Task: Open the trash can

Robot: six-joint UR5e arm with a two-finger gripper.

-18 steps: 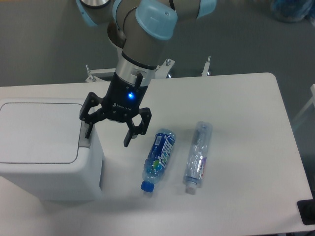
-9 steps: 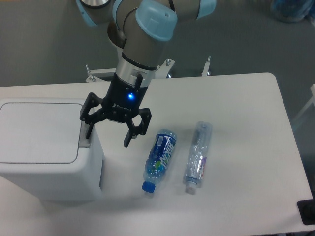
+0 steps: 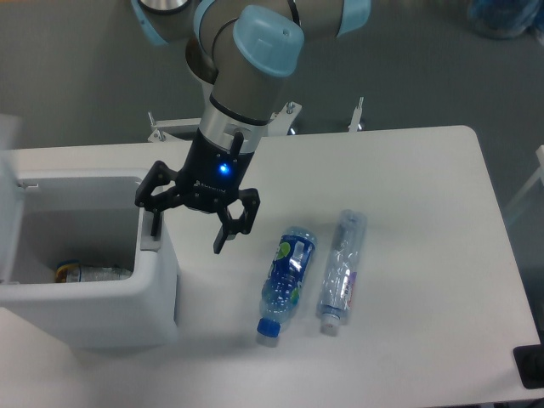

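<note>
The trash can [image 3: 157, 293], a large white boxy bin, stands at the table's left with its top open. Its lid [image 3: 7, 149] is swung up at the far left edge, only partly in view. Inside, a crushed bottle [image 3: 93, 273] lies on the bottom. My gripper [image 3: 187, 239] hangs open just over the bin's right rim. One of its fingers [image 3: 153, 226] is down at the grey tab [image 3: 150, 245] on that rim, and the other is over the table to the right.
Two plastic bottles lie on the table right of the bin: a blue-labelled one [image 3: 286, 276] and a clear crushed one [image 3: 342, 263]. A black object [image 3: 529, 367] sits at the bottom right corner. The table's edge runs along the right.
The lid has sprung from shut to open, showing the bin's inside. The blue-labelled bottle has shifted slightly right and towards the front. My gripper has barely moved.
</note>
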